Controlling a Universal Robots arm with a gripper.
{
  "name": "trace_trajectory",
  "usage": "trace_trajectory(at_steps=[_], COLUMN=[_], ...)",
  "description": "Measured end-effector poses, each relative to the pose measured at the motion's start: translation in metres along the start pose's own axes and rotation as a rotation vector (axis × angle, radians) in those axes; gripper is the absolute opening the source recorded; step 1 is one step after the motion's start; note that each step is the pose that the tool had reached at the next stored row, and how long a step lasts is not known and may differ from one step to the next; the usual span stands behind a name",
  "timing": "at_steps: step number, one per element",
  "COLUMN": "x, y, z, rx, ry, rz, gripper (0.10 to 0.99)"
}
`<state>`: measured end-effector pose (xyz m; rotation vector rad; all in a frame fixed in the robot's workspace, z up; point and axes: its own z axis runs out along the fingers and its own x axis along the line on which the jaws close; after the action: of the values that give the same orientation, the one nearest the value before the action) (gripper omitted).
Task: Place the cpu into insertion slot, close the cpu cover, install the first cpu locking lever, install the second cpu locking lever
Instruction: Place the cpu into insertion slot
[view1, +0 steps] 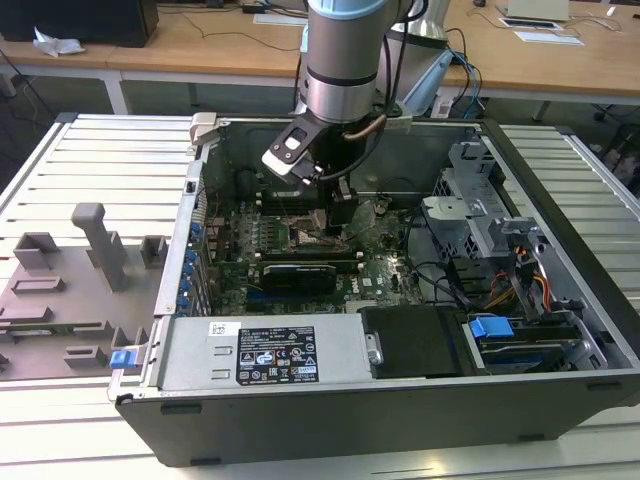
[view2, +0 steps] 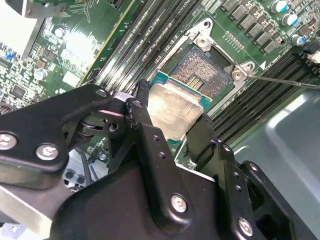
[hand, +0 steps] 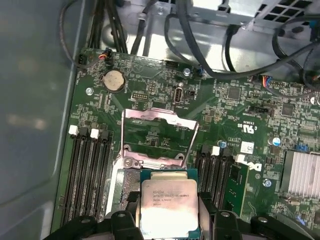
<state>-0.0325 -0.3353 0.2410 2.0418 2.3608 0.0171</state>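
Observation:
My gripper (view2: 172, 119) (hand: 167, 201) is shut on the cpu (view2: 176, 111) (hand: 166, 199), a flat square chip with a pale silver top, one black finger (view2: 140, 112) on each of two opposite sides. The cpu hangs low over the near edge of the insertion slot (view2: 204, 70), whose dark contact grid lies bare; I cannot tell whether they touch. Beyond the chip the cpu cover (hand: 157, 116) stands raised on its hinge, a thin wire locking lever (hand: 123, 137) on each side of it. In the exterior view the gripper (view1: 335, 215) reaches down into the open computer case above the motherboard.
Long black memory slots (hand: 90, 170) (hand: 212, 167) flank the socket on both sides. Case walls (view1: 480, 170), a drive cage (view1: 480, 215), cables (hand: 165, 30) and the power supply (view1: 265, 350) hem in the board. A grey fixture plate (view1: 70, 290) lies outside, at the exterior view's left.

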Motion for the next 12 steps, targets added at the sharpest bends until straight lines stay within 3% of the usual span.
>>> trace_trajectory(at_steps=[7,12], x=[0.0000,0.0000], y=[0.0000,-0.0001], z=[0.0002,0.0004], rx=[0.001,0.001], ry=[-0.0027,-0.0032], rz=[0.079,0.094], gripper=[0.541,0.541])
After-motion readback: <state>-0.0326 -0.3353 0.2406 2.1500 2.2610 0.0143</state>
